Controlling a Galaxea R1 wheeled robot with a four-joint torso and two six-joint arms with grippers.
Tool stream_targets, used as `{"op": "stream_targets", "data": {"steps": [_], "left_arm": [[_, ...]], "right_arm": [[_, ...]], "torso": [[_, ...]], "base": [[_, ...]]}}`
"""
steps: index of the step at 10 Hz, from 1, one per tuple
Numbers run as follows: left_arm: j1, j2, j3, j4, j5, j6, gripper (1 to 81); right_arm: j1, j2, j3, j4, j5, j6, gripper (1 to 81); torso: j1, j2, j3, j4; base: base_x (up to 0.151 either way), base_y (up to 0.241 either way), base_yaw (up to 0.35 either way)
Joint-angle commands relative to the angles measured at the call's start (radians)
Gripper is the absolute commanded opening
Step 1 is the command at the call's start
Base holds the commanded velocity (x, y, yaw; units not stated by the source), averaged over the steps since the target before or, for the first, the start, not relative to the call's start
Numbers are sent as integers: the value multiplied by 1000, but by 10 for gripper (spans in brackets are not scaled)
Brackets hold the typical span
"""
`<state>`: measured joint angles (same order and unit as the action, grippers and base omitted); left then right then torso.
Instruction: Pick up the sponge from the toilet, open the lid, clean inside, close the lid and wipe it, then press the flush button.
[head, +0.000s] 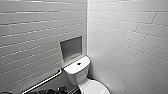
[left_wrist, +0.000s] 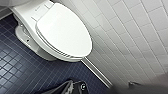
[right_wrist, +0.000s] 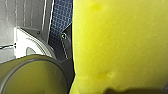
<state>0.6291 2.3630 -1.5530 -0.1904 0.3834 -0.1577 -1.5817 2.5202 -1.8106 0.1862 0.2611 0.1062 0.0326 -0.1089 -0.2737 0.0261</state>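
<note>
The white toilet (head: 76, 71) stands in the corner of two tiled walls, with the small dark flush button (head: 79, 63) in the centre of the tank top. The oval lid (left_wrist: 62, 32) lies shut over the bowl; its rear part also appears in the head view, lid (head: 96, 87). My left wrist hangs above and in front of the lid, apart from it, and a dark part of the left gripper (left_wrist: 75, 87) shows low over the floor with nothing in it. The bright yellow sponge (right_wrist: 120, 45) sits right up against the right wrist camera, held in my right gripper.
A metal grab bar (head: 45, 82) runs along the left wall beside the tank. A grey recessed panel (head: 71, 47) sits above the tank. Dark blue floor tiles (left_wrist: 15, 67) surround the toilet base, and the white tiled wall (left_wrist: 130, 37) stands close along the bowl's side.
</note>
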Motion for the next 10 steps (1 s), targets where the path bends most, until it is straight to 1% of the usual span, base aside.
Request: {"op": "stream_targets", "data": {"steps": [1,2,4,5,7,10], "left_arm": [[-199,2,11,-50,66,-46,811],[-226,12,-1,-52,68,-57,811],[-286,36,-42,-52,71,-106,811],[-315,49,-67,-52,89,-123,811],[-372,62,-111,-56,92,-155,811],[-432,82,-176,-61,92,-181,811]], "right_arm": [[19,-25,38,-13,-62,0,10],[19,-27,38,-14,-62,0,10],[19,-28,38,-14,-62,0,10],[21,-29,38,-14,-62,0,10],[22,-28,38,-13,-62,0,10],[19,-28,41,-11,-49,0,10]], "torso": [[0,0,-48,0],[0,0,-70,0],[1,1,-114,0],[1,2,-85,0],[1,2,-101,0],[2,2,-101,0]], "base": [[0,0,0],[0,0,0],[0,0,0],[0,0,0],[0,0,0],[0,0,0]]}}
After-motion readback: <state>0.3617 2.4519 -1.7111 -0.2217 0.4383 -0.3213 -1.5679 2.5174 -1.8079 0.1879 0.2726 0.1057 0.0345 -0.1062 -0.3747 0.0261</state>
